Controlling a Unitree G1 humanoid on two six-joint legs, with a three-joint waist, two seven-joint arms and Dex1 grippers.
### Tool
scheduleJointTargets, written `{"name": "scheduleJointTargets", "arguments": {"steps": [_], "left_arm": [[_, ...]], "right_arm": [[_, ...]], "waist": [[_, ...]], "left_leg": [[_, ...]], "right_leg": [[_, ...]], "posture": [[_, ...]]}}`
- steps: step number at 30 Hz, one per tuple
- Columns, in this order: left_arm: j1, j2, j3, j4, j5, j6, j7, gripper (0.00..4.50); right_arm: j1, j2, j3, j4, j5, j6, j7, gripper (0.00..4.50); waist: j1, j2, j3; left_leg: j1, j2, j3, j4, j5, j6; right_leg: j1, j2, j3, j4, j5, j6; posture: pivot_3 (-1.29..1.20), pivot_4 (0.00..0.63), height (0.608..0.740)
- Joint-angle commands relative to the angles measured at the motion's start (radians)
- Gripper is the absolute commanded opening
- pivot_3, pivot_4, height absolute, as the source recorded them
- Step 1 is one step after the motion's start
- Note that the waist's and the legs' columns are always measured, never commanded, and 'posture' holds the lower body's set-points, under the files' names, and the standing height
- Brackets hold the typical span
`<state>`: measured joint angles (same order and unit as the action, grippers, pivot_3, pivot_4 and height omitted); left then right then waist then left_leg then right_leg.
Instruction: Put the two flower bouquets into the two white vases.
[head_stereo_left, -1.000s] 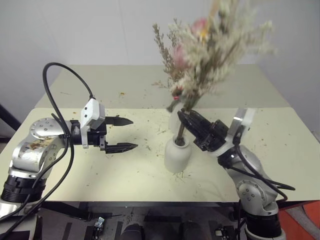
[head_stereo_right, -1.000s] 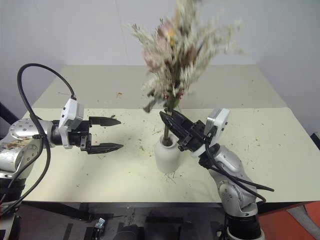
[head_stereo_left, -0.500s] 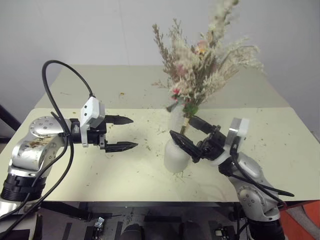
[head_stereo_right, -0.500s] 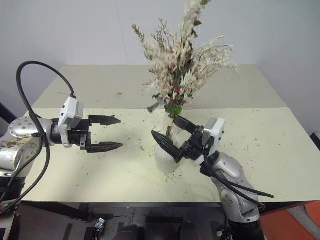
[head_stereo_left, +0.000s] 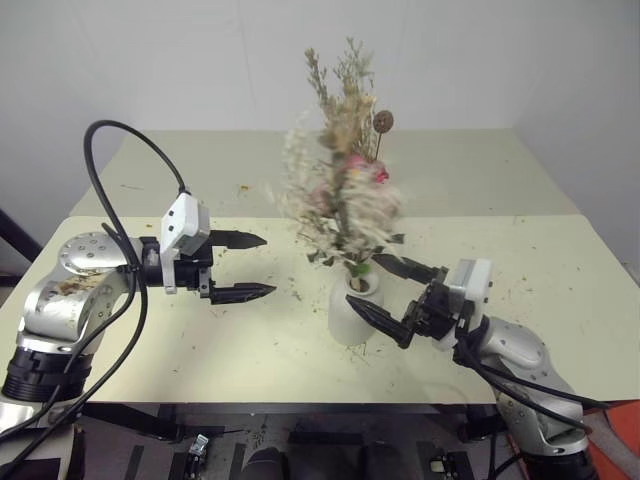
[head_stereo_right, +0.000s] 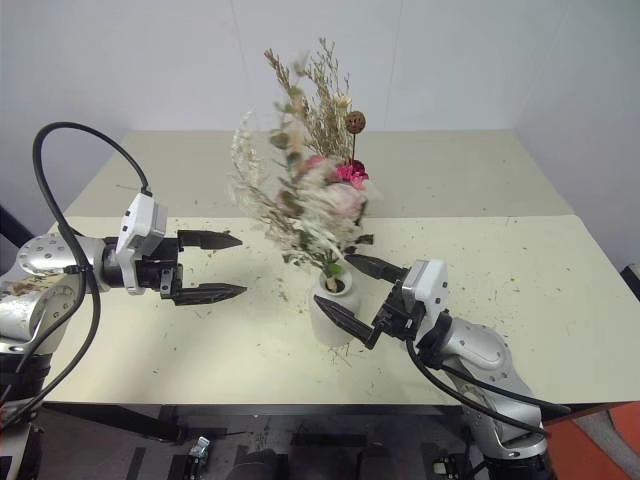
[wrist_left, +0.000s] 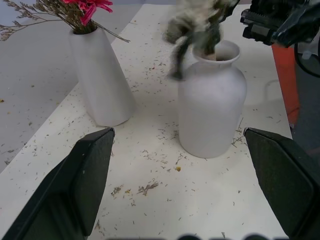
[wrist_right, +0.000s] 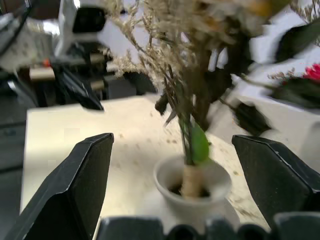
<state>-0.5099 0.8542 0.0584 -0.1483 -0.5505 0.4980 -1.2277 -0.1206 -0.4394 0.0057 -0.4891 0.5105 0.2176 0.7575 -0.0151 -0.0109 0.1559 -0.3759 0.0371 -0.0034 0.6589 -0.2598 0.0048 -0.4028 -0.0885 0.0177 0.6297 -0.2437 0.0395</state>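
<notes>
The squat white vase (head_stereo_left: 347, 318) stands mid-table with the cream-white bouquet (head_stereo_left: 335, 210) in its neck, blurred and leaning left. Behind it is the tall white vase (wrist_left: 100, 80), which holds the pink-flowered bouquet (head_stereo_right: 350, 172) with its brown seed head (head_stereo_left: 383, 120). My right gripper (head_stereo_left: 363, 283) is open just right of the squat vase, one finger on each side of the neck, gripping nothing. In the right wrist view the stems (wrist_right: 191, 150) rise from the vase rim (wrist_right: 165, 185) between my fingers (wrist_right: 75, 200). My left gripper (head_stereo_left: 268, 266) hovers open and empty to the vases' left.
Dried flower bits are scattered over the cream table (head_stereo_left: 150, 340). A second table (head_stereo_left: 200, 165) joins it at the back, against a white wall. A black cable (head_stereo_left: 120, 140) loops above my left arm.
My right gripper has opened off the cream-white bouquet and sunk down and back. The bouquet now stands in the squat vase and has swung from right to left. The left arm has not moved.
</notes>
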Motion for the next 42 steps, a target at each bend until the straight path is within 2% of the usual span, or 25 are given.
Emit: {"name": "scheduleJointTargets", "arguments": {"steps": [1,7,11,16,22,28,37,42], "left_arm": [[-0.017,0.005,0.021,-0.008,-0.001,-0.021,-0.001,4.5],[0.002,0.012,0.038,-0.018,-0.009,-0.021,0.002,4.5],[0.024,0.033,0.07,-0.018,-0.014,-0.023,-0.002,4.5],[0.035,0.051,0.101,0.003,-0.011,-0.033,-0.008,4.5],[0.032,0.046,0.101,0.03,0.001,-0.05,-0.003,4.5],[0.038,0.043,0.1,0.049,0.009,-0.075,-0.001,4.5],[0.071,0.049,0.122,0.036,-0.001,-0.073,0.025,4.5],[0.043,0.086,0.116,0.057,-0.006,-0.059,-0.005,4.5]], "right_arm": [[0.017,-0.025,-0.065,-0.015,0.006,-0.043,0.009,4.45],[0.126,-0.152,-0.222,-0.052,0.08,-0.032,0.088,4.45],[0.183,-0.273,-0.429,-0.041,0.175,0.002,0.148,4.45],[0.258,-0.426,-0.657,0.024,0.222,0.052,0.253,4.45],[0.329,-0.514,-0.821,0.061,0.221,0.108,0.321,4.45],[0.398,-0.553,-0.886,0.041,0.192,0.156,0.361,4.45],[0.401,-0.54,-0.846,0.027,0.178,0.154,0.376,4.45],[0.416,-0.53,-0.881,-0.001,0.189,0.159,0.39,4.45]], "waist": [[0.001,0.0,0.0],[0.007,0.0,0.0],[0.002,0.0,0.0],[0.003,-0.001,0.0],[0.003,-0.001,0.001],[0.002,-0.002,0.001],[0.002,-0.002,0.001],[0.003,-0.003,0.002]], "left_leg": [[0.0,0.0,0.0,0.0,0.0,0.0],[-0.001,0.0,0.0,0.0,0.0,0.0],[0.001,0.0,0.0,0.0,0.0,0.0],[0.005,0.0,0.001,0.0,0.0,0.0],[0.009,0.0,0.0,0.0,0.0,0.001],[0.008,0.0,0.0,0.0,-0.001,0.001],[0.008,0.0,0.0,0.0,-0.001,0.001],[0.008,0.0,0.0,0.0,-0.001,0.001]], "right_leg": [[0.0,0.0,0.0,0.0,0.0,0.0],[0.001,-0.001,0.0,-0.001,0.0,0.0],[0.001,-0.001,0.0,-0.001,0.0,0.0],[0.006,0.0,0.0,-0.001,-0.001,0.0],[0.013,0.0,-0.001,-0.004,-0.001,0.0],[0.013,0.0,-0.001,-0.004,-0.001,0.0],[0.013,-0.001,-0.001,-0.004,-0.001,0.0],[0.013,-0.001,-0.001,-0.004,-0.001,0.001]], "posture": [[0.0,0.15,0.74],[0.0,0.15,0.74],[0.0,0.15,0.74],[0.0,0.15,0.74],[0.0,0.15,0.74],[0.0,0.15,0.74],[0.0,0.15,0.74],[0.0,0.15,0.74]]}}
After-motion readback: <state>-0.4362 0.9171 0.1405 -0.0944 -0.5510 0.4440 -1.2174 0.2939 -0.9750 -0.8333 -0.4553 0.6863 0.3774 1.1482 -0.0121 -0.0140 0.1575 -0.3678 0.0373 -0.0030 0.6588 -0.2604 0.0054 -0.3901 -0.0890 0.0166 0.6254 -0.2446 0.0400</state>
